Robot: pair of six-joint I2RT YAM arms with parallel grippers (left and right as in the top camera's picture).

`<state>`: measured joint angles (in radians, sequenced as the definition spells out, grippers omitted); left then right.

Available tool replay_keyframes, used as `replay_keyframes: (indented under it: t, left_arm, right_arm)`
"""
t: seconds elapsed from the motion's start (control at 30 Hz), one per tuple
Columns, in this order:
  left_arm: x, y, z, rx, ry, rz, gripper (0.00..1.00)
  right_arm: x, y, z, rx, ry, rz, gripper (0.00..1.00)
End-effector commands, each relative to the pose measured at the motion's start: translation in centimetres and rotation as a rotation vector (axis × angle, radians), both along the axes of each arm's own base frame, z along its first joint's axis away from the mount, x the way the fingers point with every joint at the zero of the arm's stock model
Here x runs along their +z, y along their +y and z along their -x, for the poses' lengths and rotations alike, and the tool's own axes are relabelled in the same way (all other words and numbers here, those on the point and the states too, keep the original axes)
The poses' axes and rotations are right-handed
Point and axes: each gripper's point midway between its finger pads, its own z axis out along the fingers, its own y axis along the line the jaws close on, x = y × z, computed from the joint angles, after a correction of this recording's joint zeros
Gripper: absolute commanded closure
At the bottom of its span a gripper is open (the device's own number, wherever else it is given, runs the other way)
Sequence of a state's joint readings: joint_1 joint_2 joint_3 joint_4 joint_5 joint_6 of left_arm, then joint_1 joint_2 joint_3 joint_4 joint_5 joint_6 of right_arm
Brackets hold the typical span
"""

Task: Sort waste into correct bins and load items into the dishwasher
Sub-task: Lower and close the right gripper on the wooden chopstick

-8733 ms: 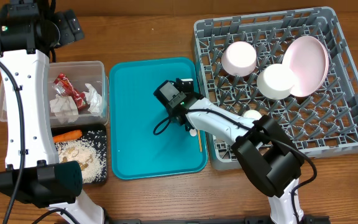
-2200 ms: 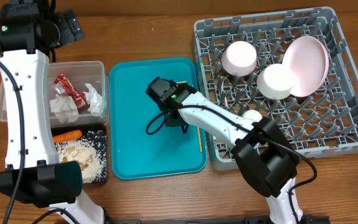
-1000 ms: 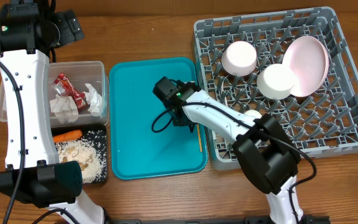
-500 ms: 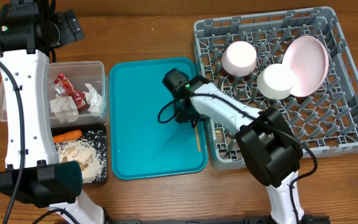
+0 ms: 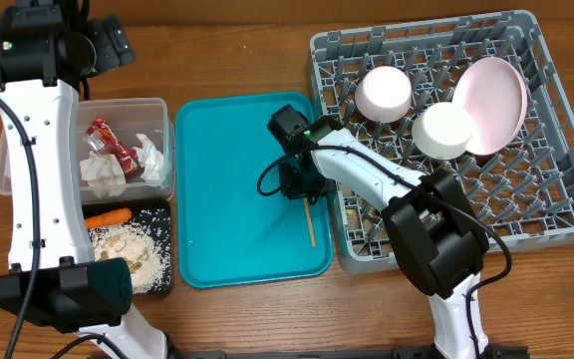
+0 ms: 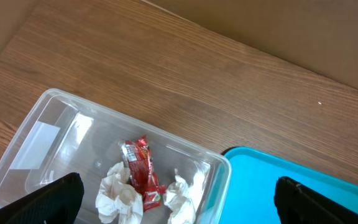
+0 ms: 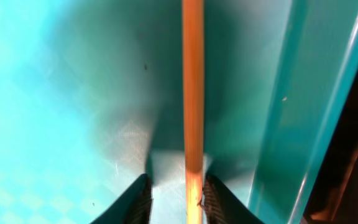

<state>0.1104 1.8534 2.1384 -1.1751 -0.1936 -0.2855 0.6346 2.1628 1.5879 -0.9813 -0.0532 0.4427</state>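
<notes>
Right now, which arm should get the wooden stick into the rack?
Right. The right gripper straddles the wooden stick on the teal tray, beside the grey rack; whether it grips is unclear. The left gripper hangs open over the clear tub, across the tray.

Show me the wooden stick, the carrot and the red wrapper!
wooden stick (image 5: 313,224), overhead view, middle of its bare length.
carrot (image 5: 108,215), overhead view, middle of its body.
red wrapper (image 6: 143,173), left wrist view, its shiny middle.
</notes>
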Motion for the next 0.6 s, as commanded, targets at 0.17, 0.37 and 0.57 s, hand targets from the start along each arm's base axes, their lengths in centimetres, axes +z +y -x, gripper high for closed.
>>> replay_keyframes:
  t: [0.17, 0.37, 0.57]
  left_arm:
    - [1.57, -0.17, 0.12, 0.002, -0.043, 0.007, 0.00]
    - [1.57, -0.17, 0.12, 0.002, -0.043, 0.007, 0.00]
    - [1.57, -0.17, 0.12, 0.002, -0.043, 0.007, 0.00]
  right_arm:
    - [-1.51, -0.38, 1.30, 0.002, 0.065, 0.014, 0.76]
    - [-1.51, -0.39, 1.30, 0.003, 0.065, 0.015, 0.83]
    - [-1.51, -0.39, 1.30, 0.003, 0.065, 0.015, 0.87]
